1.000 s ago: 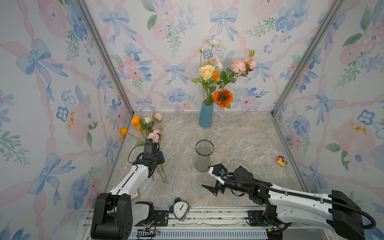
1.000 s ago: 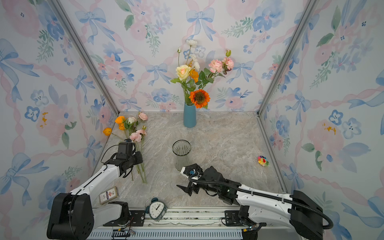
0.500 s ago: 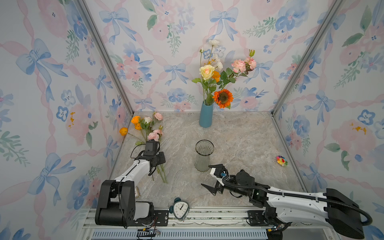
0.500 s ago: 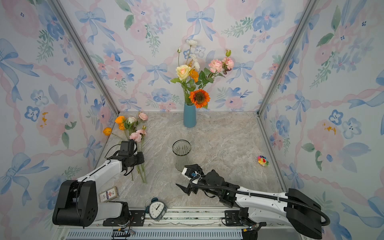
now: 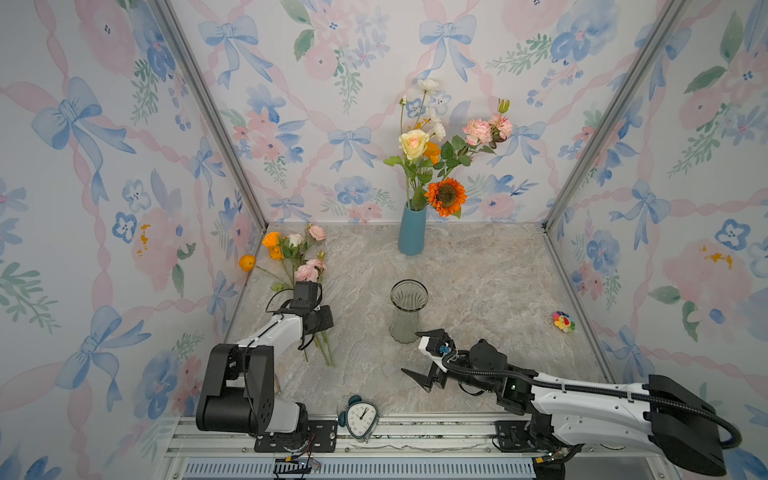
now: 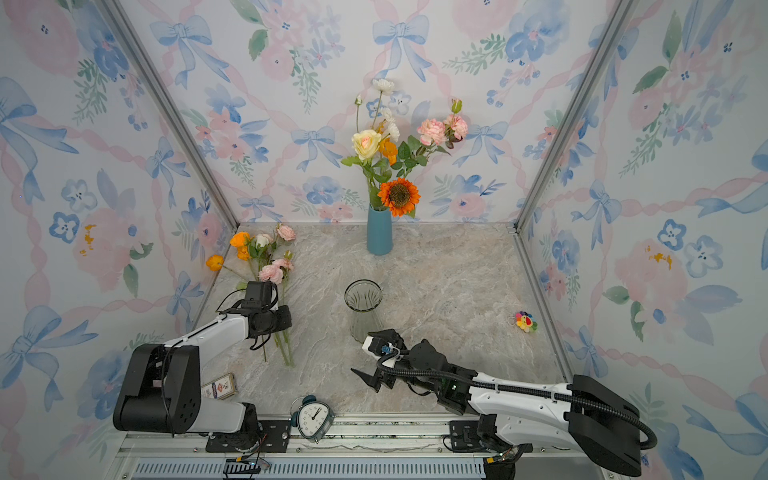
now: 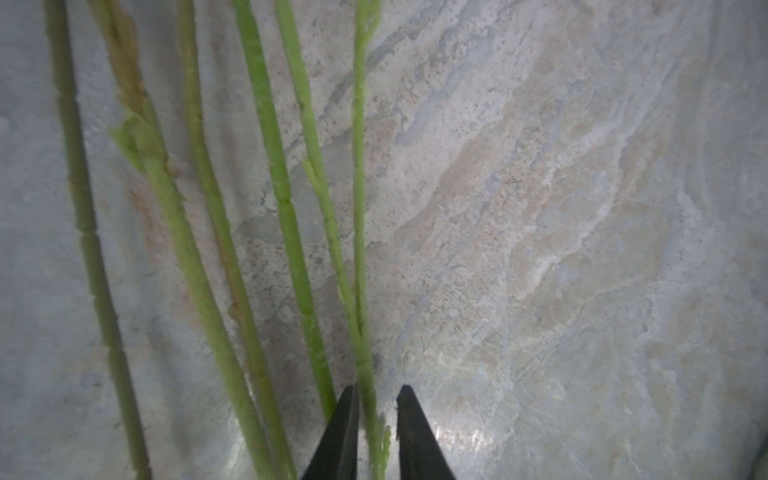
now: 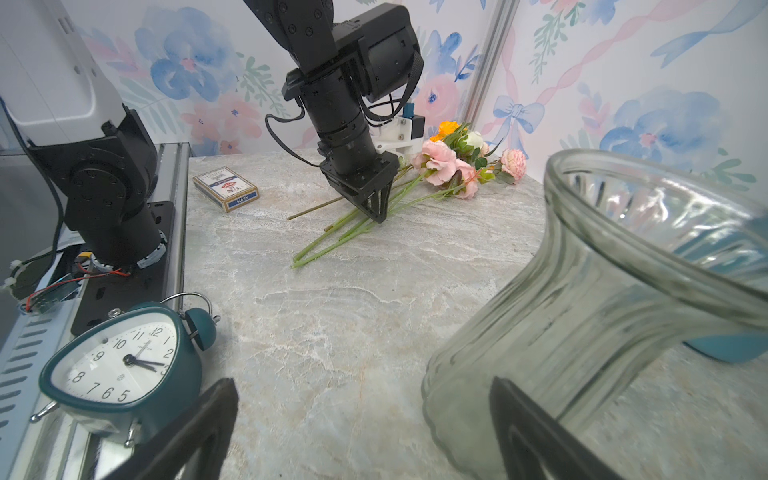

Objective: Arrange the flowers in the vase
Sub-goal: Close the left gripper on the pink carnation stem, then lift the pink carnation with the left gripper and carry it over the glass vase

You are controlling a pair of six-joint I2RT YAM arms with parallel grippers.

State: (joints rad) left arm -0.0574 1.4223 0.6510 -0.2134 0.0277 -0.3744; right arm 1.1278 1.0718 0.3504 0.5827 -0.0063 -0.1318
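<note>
Where a second ago the left gripper [image 7: 377, 392] stood half-spread above the loose flowers [image 5: 305, 268], it has now come down among them and drawn its jaws narrow around one stem [image 7: 359, 232]; one side touches the stem and a sliver of table [image 5: 478, 291] shows on the other, so I cannot tell whether it is truly pinched; the flowers lie flat by the left wall, none yet in the empty glass vase [image 5: 408, 309] mid-table, so the first pick seems only just begun; the right gripper [image 5: 409, 351], jaws spread wide and empty, has stayed beside the vase's foot; a blue vase [image 5: 412, 232] at the back already holds a bouquet; the alarm clock [image 8: 124, 365] shows numerals one to twelve; the card box [image 8: 226, 189] carries print too small to read
</note>
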